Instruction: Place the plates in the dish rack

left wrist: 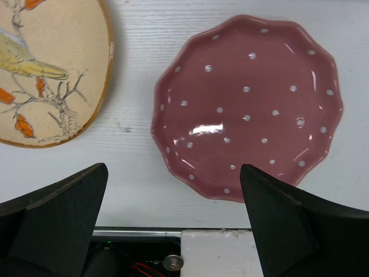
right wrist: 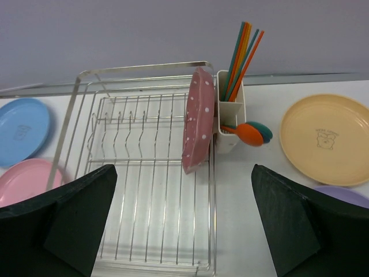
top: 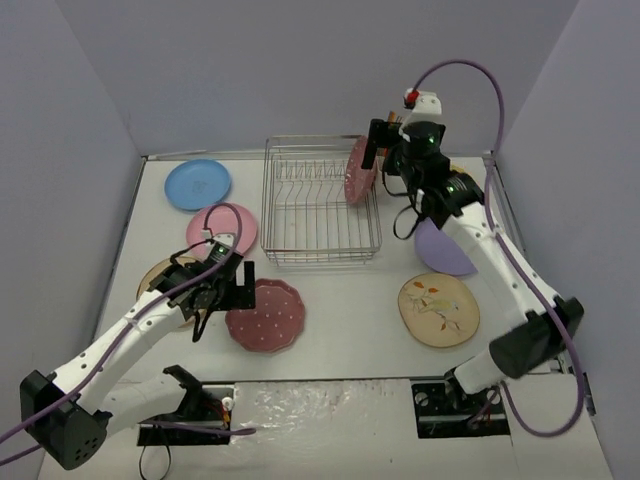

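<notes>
The worktop (top: 340, 300) carries everything. The dish rack (top: 320, 205) sits at its back centre. One dotted dark-pink plate (right wrist: 197, 121) stands on edge in the rack's right-hand slots, beside the white utensil cup (right wrist: 229, 115). The other plates (top: 198, 184) lie flat around the rack. The second dotted plate (left wrist: 248, 107) lies under my left gripper (left wrist: 173, 170), which hangs open over its left rim. My right gripper (right wrist: 183, 167) is spread wide too, holding nothing, facing the racked plate. I judge these to be glazed ceramic: stiff, fairly heavy, slick, apt to chip. I'd pinch the scalloped rim with one finger under the lip, since the flat face offers no hold.
</notes>
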`<state>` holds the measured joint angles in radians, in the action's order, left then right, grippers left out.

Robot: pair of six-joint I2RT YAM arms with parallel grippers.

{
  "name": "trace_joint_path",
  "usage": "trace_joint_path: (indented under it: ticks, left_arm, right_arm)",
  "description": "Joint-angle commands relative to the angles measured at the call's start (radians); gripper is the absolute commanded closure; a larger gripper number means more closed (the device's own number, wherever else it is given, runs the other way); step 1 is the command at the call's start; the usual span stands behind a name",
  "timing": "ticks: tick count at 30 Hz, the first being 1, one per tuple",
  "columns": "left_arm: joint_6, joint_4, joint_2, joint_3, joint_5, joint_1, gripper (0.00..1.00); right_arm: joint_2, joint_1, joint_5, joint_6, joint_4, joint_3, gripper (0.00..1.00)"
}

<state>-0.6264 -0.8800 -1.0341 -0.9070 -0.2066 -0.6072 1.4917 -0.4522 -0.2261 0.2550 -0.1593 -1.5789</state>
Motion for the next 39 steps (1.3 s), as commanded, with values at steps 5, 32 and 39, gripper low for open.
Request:
trace_joint_path:
  ticks: [5, 32, 39]
  left_arm:
    - [0.017, -0.010, -0.309, -0.206, -0.143, -0.335, 0.03]
    - [0.048, 0.184, -0.686, -0.163, 0.052, -0.490, 0.52]
    - [0.040, 0.197, -0.675, -0.117, 0.066, -0.490, 0.88]
  right_arm:
    - [-0.377, 0.011, 0.092, 0.065, 0.030, 0.289, 0.00]
    - [-0.681, 0.014, 0.150, 0.122, -0.077, 0.613, 0.00]
    - [-0.719, 0.014, 0.189, 0.139, -0.081, 0.663, 0.00]
